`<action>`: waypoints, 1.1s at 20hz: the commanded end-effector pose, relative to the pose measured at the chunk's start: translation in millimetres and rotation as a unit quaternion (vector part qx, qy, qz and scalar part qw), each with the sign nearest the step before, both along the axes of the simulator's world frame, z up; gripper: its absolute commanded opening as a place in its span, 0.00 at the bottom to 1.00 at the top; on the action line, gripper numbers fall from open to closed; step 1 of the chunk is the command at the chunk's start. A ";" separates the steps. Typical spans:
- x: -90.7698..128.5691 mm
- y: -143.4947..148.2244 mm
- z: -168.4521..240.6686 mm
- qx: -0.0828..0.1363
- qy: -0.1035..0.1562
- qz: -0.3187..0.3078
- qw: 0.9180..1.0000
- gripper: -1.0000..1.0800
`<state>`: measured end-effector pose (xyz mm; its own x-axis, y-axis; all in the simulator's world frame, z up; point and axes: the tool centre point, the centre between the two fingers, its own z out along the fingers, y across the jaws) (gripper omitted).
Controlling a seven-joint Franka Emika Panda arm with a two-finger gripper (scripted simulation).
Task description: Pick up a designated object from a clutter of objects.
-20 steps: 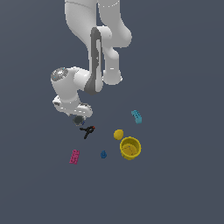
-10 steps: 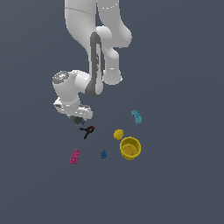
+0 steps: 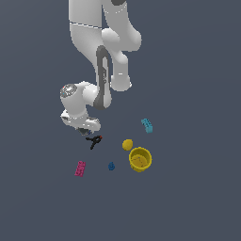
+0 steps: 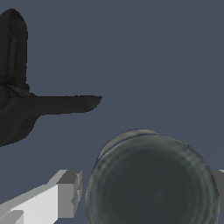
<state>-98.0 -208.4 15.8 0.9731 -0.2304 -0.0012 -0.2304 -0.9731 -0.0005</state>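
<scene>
Flat slate-grey bench [image 3: 197,197] fills your whole scene, and the items are scattered across its middle. Your claw [image 3: 86,130] sits low at the exterior view's left, right over the dark grey round object [image 4: 151,179], which you can only see properly in the wrist view: it sits squarely between the two pale fingers [image 4: 65,192], one on each side of it and close to its sides (whether the pads actually touch it, you cannot tell). The claw is spread about as wide as the object. Just beside it in the wrist view lies the black red-tipped tool [image 3: 94,140], whose dark arms [image 4: 26,105] loom large there; in the exterior view it lies just below the claw. Toward the exterior view's right you have the yellow ball [image 3: 127,144] nearly touching the yellow cup [image 3: 140,159], which stands upright with its mouth open upward. A cyan brick [image 3: 147,125] lies apart above them, a small blue lump [image 3: 111,166] beside the cup, and a magenta brick [image 3: 80,168] well off toward the left.
</scene>
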 end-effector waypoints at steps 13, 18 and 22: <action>0.1 -0.4 -1.0 0.000 -0.001 0.000 1.000 0.00; 4.4 4.0 8.2 0.000 -0.001 0.000 1.000 0.00; 12.0 11.7 25.0 0.000 -0.001 -0.001 1.000 0.00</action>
